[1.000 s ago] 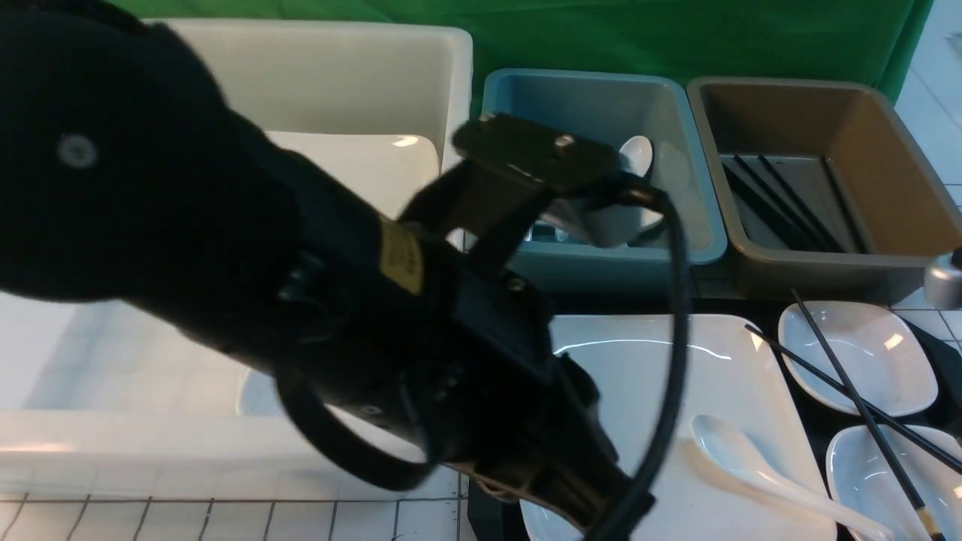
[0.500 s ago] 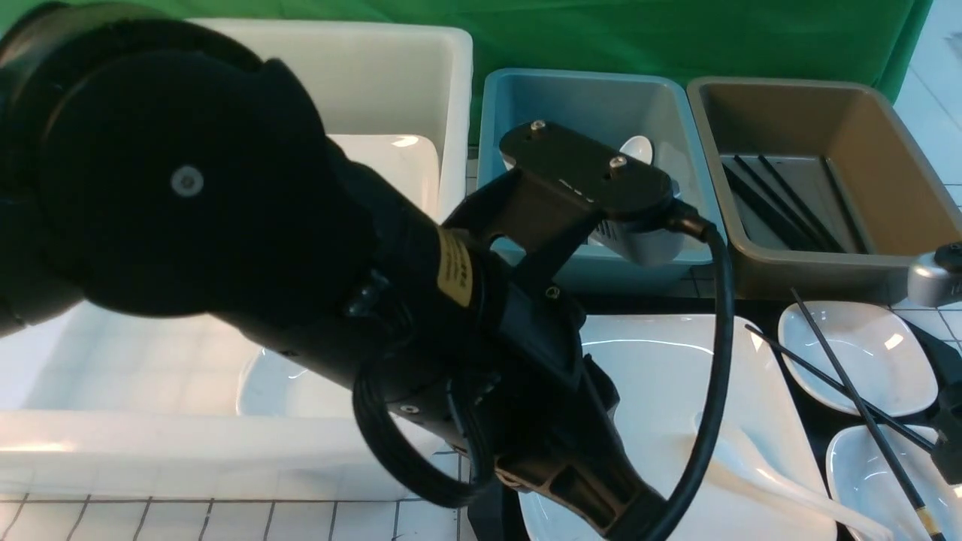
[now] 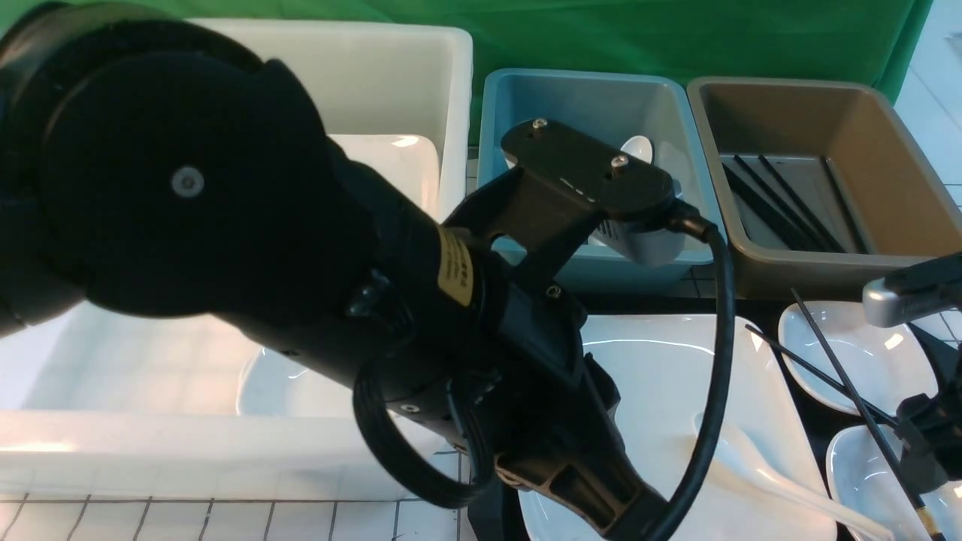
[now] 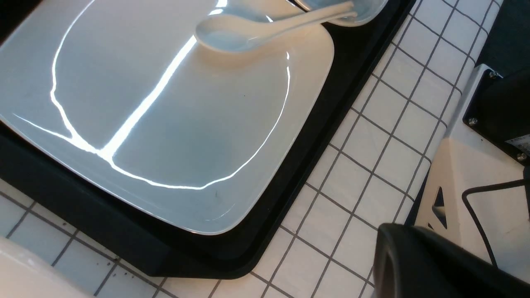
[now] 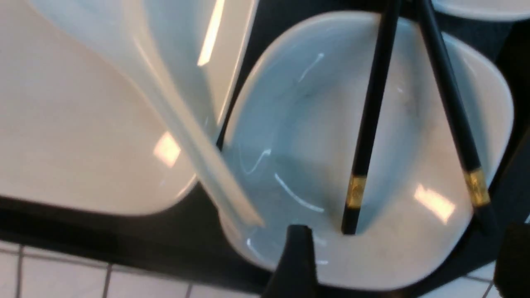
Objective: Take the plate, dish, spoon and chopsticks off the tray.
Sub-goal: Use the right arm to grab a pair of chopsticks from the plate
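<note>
Right gripper (image 5: 403,252) spread wide over small bowl (image 5: 290,124) on tray (image 5: 103,234). Chopsticks (image 5: 372,103) lie across bowl between its fingers (image 5: 296,260), long axis running away, gold-banded ends nearest gripper. Spoon (image 5: 165,82) handle on bowl rim.

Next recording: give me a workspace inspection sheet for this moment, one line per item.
surface: white tiled table.
job's things: plate, spoon, chopsticks and two small dishes all on the tray; spoon lies on the plate, handle on a dish rim; chopsticks across both dishes.
clutter: nothing seen.
grippers: right gripper open, chopsticks' banded ends seen between its jaws; left gripper by the plate's near corner, closed.
cables: black cable loops from the left wrist in front of the plate.
surroundings: white tub, blue bin, brown bin, green backdrop.
</note>
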`<state>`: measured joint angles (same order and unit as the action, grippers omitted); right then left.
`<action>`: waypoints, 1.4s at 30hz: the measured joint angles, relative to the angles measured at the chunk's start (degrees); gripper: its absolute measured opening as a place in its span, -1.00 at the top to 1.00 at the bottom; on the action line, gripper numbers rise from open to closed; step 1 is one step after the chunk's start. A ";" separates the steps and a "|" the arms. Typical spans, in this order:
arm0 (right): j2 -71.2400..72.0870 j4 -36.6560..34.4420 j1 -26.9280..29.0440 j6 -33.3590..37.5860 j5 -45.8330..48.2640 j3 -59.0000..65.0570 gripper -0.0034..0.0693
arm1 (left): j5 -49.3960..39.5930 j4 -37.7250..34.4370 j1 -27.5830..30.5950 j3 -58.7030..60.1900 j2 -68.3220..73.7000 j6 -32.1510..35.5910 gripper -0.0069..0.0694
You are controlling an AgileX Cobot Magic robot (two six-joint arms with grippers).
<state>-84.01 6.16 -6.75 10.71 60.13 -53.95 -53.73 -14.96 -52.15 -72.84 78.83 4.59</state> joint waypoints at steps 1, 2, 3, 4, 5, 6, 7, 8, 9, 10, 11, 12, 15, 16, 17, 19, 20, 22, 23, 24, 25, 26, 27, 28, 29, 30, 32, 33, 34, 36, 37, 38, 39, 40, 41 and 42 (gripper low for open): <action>-0.66 0.86 0.00 -0.28 -1.03 0.00 -0.72 | 0.00 0.00 0.00 0.00 0.00 0.00 0.82; -1.48 2.15 0.00 -0.72 -2.56 0.00 -0.72 | 0.00 0.00 0.00 0.00 0.00 0.05 0.82; -2.04 2.92 0.00 -1.32 -3.89 0.00 -0.72 | -0.33 0.00 0.00 0.00 0.00 0.05 0.82; -2.53 3.32 0.00 -1.56 -4.67 0.00 -0.72 | -0.67 0.00 0.00 0.00 0.00 -0.01 0.82; -2.98 3.62 0.00 -1.68 -5.44 0.00 -0.72 | -1.05 0.00 0.00 0.00 0.00 -0.05 0.82; -3.36 3.76 0.00 -1.73 -6.06 0.00 -0.72 | -1.28 0.00 0.00 0.00 0.00 0.01 0.82; -3.45 3.75 0.00 -1.73 -6.23 0.00 -0.72 | -1.27 0.00 0.00 0.00 0.00 0.01 0.82; -4.20 3.80 0.00 -1.73 -6.86 0.00 -0.72 | -1.27 0.00 0.00 0.00 0.00 0.06 0.82; -4.78 3.86 0.00 -1.73 -7.16 0.00 -0.72 | -1.27 0.00 0.00 0.00 0.00 0.06 0.82; -5.46 3.86 0.00 -1.73 -7.46 0.00 -0.72 | -1.27 0.00 0.00 0.00 0.00 0.06 0.82; -6.22 3.90 0.00 -1.73 -7.62 0.00 -0.72 | -1.27 0.00 0.00 0.00 0.00 0.06 0.82; -6.38 3.90 0.00 -1.73 -7.69 0.00 -0.72 | -1.27 0.00 0.00 0.00 0.00 0.06 0.82; -8.81 3.90 0.00 -1.73 -8.35 -0.04 -0.72 | -1.27 0.00 0.00 0.00 0.00 0.06 0.82; -9.35 3.90 0.00 -1.73 -8.66 -0.04 -0.72 | -1.27 0.00 0.00 0.00 0.00 0.06 0.82; -9.60 3.90 0.00 -1.73 -8.94 -0.04 -0.72 | -1.27 0.00 0.00 0.00 0.00 0.06 0.82; -10.39 3.90 0.00 -1.73 -9.66 -0.04 -0.72 | -1.27 0.02 0.00 0.00 0.00 0.06 0.82; -10.61 3.90 0.00 -1.73 -9.86 -0.04 -0.72 | -1.27 0.07 0.00 0.00 0.00 0.06 0.82; -11.06 3.90 0.00 -1.73 -10.29 -0.04 -0.72 | -1.27 0.36 0.00 0.00 0.00 0.06 0.82; -11.29 3.93 0.00 -1.73 -10.42 -0.04 -0.72 | -1.27 0.52 0.00 0.00 0.00 0.06 0.82; -11.47 3.93 0.00 -1.73 -10.54 -0.04 -0.72 | -1.27 0.65 0.00 0.00 0.00 0.06 0.82; -11.68 3.97 0.00 -1.73 -10.60 -0.04 -0.72 | -1.27 0.65 0.00 0.00 0.00 0.06 0.82; -11.89 3.97 0.00 -1.73 -10.60 -0.04 -0.72 | -1.27 0.65 0.00 0.00 0.00 0.06 0.82; -12.14 4.00 0.00 -1.73 -10.60 -0.04 -0.72 | -1.27 0.65 0.00 0.00 0.00 0.06 0.82; -12.31 4.00 0.00 -1.73 -10.60 -0.04 -0.72 | -1.27 0.65 0.00 0.00 0.00 0.06 0.82; -12.49 4.00 0.00 -1.73 -10.60 -0.04 -0.72 | -1.27 0.65 0.00 0.00 0.00 0.06 0.82; -12.49 4.00 0.00 -1.79 -10.60 -0.04 -0.72 | -1.27 0.65 0.00 0.00 0.00 0.06 0.82; -12.68 4.00 0.00 -1.99 -10.19 -0.04 -0.69 | -1.27 0.72 0.00 0.00 0.00 0.06 0.82; -12.68 4.00 0.00 -1.99 -9.90 -0.04 -0.66 | -1.27 0.98 0.00 0.00 0.00 0.06 0.82; -12.68 4.00 0.00 -1.99 -9.61 -0.04 -0.62 | -1.27 1.19 0.00 0.00 0.00 0.06 0.82; -12.68 3.94 0.00 -2.21 -8.73 -0.04 -0.50 | -1.22 1.62 0.00 0.00 0.00 0.06 0.82; -12.68 3.94 0.00 -2.41 -8.36 -0.04 -0.41 | -1.15 1.68 0.00 0.00 0.00 0.06 0.82; -12.68 3.94 0.00 -2.64 -8.01 -0.04 -0.34 | -0.98 1.81 0.00 0.00 0.00 0.06 0.82; -12.68 3.94 0.00 -3.01 -7.81 -0.04 -0.23 | -0.87 1.98 0.00 0.00 0.00 0.06 0.82; -12.68 3.94 0.00 -3.22 -7.60 -0.04 -0.10 | -0.74 2.16 0.00 0.00 0.00 0.06 0.82; -12.68 3.94 0.00 -3.47 -7.32 -0.04 0.03 | -0.57 2.40 0.00 0.00 0.00 0.06 0.82; -12.68 3.94 0.00 -3.65 -7.05 -0.04 0.14 | -0.30 2.55 0.00 0.00 0.00 0.06 0.82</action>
<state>-96.69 10.09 -6.75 7.06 53.07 -53.99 -54.04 -12.42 -52.15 -72.84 78.83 4.65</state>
